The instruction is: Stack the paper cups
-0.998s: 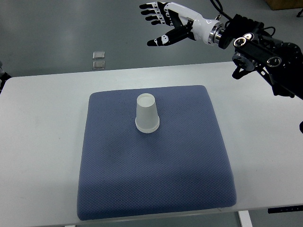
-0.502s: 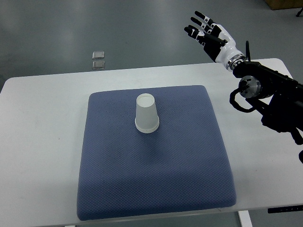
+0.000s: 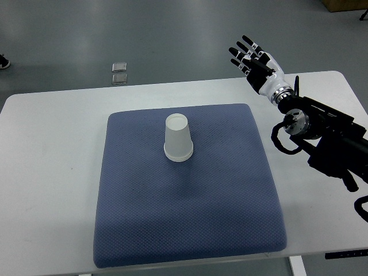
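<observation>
A white paper cup stack (image 3: 178, 138) stands upside down on the blue pad (image 3: 184, 201), slightly above the pad's middle. A double rim at its base shows more than one cup nested. My right hand (image 3: 251, 58) hovers over the table's far right edge, well to the right of the cups, fingers spread and holding nothing. Its black arm (image 3: 328, 141) runs in from the right edge. The left arm is out of view.
The pad lies on a white table (image 3: 46, 172). Two small square tiles (image 3: 119, 72) lie on the grey floor beyond the table's far edge. A dark shoe tip (image 3: 3, 61) shows at the far left.
My right hand has swung from above the far edge of the table down and rightward, the arm folding closer to the table's right side. The cup stack has not moved.
</observation>
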Tool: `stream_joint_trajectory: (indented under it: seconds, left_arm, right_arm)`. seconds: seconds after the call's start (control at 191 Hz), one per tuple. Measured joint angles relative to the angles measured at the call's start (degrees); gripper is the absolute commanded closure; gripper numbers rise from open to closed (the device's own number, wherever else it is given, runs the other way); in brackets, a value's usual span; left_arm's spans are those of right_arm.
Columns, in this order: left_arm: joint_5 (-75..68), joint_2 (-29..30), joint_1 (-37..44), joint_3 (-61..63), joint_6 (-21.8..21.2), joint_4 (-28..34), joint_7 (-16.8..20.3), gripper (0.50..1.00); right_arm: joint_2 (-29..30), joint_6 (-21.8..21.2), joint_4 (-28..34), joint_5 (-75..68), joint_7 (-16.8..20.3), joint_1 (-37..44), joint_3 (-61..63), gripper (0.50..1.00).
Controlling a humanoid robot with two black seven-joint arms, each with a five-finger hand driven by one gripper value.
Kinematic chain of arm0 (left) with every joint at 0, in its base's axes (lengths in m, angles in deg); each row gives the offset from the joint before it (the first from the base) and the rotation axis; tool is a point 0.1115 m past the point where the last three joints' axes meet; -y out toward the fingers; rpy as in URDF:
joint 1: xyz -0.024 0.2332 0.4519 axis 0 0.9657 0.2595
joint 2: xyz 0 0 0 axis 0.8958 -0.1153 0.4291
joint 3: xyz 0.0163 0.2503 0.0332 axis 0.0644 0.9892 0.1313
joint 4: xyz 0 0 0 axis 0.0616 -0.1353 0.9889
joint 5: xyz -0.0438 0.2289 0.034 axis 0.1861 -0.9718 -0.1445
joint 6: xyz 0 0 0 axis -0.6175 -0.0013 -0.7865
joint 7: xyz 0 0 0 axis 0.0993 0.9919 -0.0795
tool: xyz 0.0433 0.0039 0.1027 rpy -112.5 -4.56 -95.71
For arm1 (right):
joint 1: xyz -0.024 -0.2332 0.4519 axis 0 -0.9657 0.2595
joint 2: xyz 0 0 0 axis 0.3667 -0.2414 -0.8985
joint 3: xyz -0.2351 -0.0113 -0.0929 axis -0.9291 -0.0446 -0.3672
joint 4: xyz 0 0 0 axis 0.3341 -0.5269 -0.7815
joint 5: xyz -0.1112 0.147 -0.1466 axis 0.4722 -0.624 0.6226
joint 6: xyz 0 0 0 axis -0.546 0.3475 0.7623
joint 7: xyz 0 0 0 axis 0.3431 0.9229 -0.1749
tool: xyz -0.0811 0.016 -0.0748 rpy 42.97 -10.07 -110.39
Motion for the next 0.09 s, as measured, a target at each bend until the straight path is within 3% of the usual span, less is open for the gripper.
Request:
stream_joint_trajectory:
  seconds: [0.089]
  left_arm:
    - [0.0, 0.0, 0.0, 0.0, 0.0, -0.1, 0.0, 0.5]
  right_arm:
    - [0.2, 0.0, 0.0, -0.2, 0.0, -0.3, 0.0, 0.587]
